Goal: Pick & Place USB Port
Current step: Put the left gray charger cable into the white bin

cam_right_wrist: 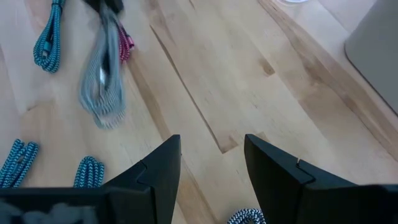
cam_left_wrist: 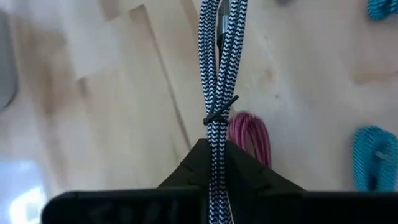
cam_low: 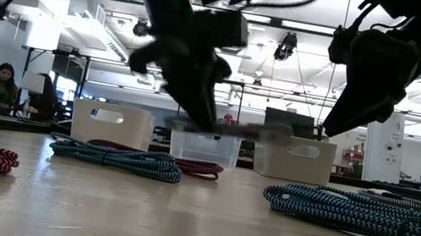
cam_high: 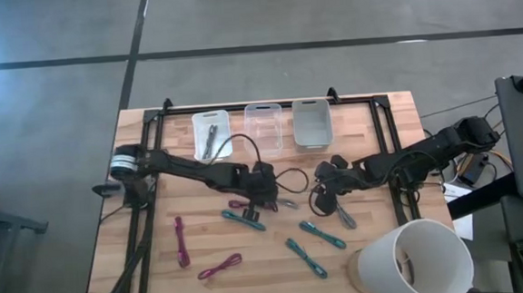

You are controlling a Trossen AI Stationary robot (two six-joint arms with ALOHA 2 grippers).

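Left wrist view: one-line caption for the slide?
Left gripper shut on a black-and-white braided cable bundle, held above the wooden table.

I find no writing I can read in any of my views. The three bins (cam_high: 262, 126) along the far edge of the tabletop (cam_high: 330, 291) carry no label that I can make out, and the coiled cables (cam_high: 316, 235) show only their braid pattern, no brand. The white bucket (cam_high: 416, 261) at the near right corner is blank on the side I see. In the low view the room behind has a dark screen (cam_low: 287, 121) and ceiling fixtures, but any signs there are too small to read.
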